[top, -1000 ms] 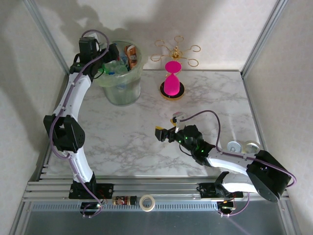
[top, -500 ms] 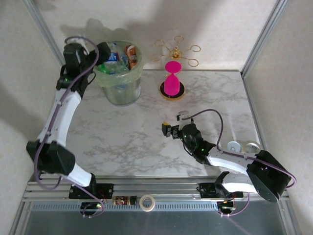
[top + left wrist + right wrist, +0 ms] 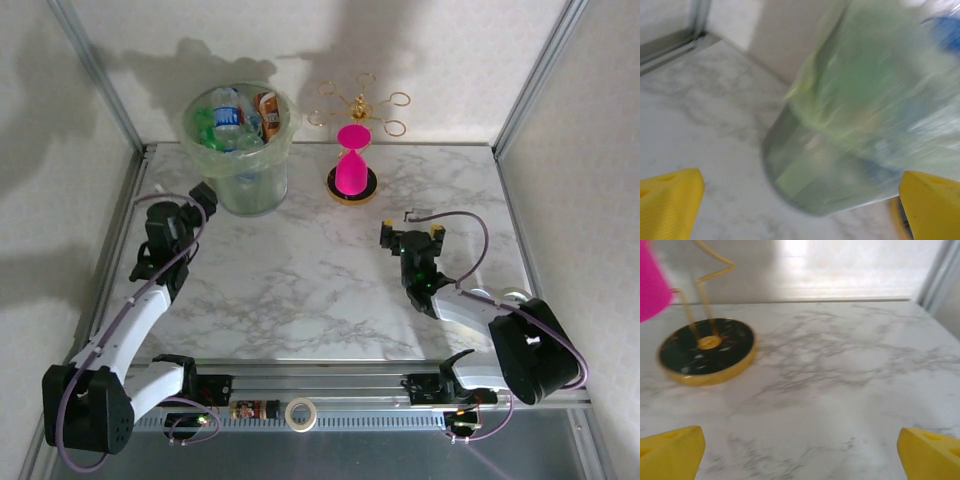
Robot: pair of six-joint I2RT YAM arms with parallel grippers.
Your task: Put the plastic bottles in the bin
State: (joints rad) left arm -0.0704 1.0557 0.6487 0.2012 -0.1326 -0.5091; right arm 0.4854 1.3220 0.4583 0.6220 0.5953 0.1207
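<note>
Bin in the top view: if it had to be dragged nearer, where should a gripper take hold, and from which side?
Probably the flared rim of the bin, from above, one finger inside and one outside: its round wall looks too wide for open jaws. The near-left stretch suits the open left gripper beside it, though the bottles crowd the inside.

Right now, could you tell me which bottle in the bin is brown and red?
The bottle against the right rim of the bin; the others look clear-blue or green.
</note>
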